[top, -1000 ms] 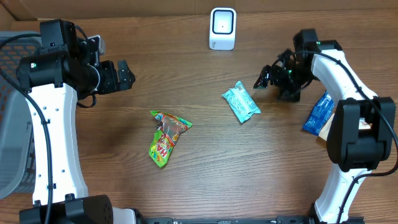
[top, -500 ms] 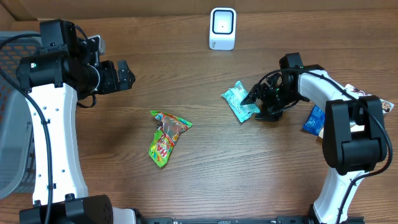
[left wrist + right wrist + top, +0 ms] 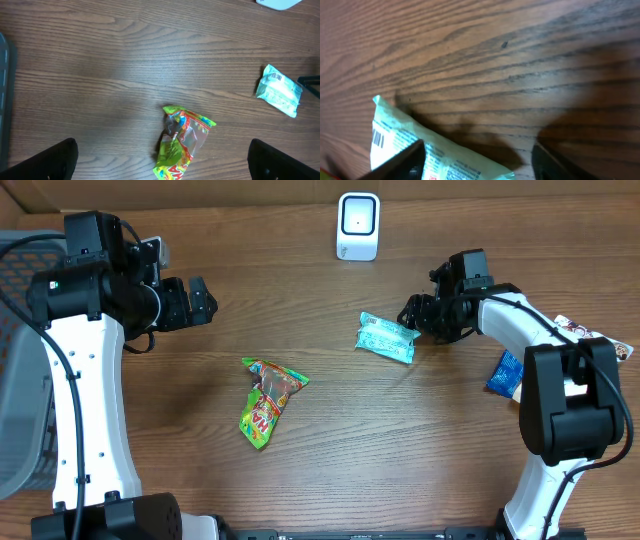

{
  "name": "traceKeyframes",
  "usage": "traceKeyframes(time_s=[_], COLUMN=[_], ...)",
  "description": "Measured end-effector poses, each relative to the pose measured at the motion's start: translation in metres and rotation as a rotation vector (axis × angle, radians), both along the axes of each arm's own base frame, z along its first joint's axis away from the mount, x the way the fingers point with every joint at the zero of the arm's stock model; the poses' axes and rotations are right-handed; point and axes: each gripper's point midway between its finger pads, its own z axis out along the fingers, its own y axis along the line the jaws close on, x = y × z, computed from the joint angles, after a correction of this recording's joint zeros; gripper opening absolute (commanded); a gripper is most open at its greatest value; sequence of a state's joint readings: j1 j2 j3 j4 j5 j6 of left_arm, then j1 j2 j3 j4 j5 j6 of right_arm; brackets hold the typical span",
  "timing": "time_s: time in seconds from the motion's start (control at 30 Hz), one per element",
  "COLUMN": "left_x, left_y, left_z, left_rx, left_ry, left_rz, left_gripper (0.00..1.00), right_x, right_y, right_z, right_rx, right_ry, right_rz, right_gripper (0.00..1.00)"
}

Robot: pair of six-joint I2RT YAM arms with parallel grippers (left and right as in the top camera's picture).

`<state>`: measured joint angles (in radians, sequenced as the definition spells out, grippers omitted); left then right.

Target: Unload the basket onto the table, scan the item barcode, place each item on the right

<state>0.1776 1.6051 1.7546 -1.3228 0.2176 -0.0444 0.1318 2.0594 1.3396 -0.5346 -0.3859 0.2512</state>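
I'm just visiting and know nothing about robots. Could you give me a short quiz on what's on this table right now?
1. True or false: the left gripper stands open and empty.
2. The packet at the right gripper is: A red; B mint-green; C black.
3. What printed mark on that packet faces the right wrist camera?
Key: 1 true; 2 B; 3 a barcode.
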Motion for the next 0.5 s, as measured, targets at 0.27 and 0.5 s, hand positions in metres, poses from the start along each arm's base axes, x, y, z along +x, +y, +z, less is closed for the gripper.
traceKeyframes(time_s=[0.27, 0.5], left_x=[0.000, 0.000], left_y=[0.000, 0.000], left_z=[0.000, 0.000], left_rx=[0.000, 0.000], left_ry=[0.000, 0.000], left_rz=[0.000, 0.000], left_gripper=[0.99, 1.00], right_x=[-0.025, -0.033], right_y=[0.020, 0.034], right_z=[0.008, 0.006], right_rx=[0.172, 0.249], right_ry=[0.137, 0.272], right_rz=[-0.001, -0.176], right_gripper=[0.84, 0.79])
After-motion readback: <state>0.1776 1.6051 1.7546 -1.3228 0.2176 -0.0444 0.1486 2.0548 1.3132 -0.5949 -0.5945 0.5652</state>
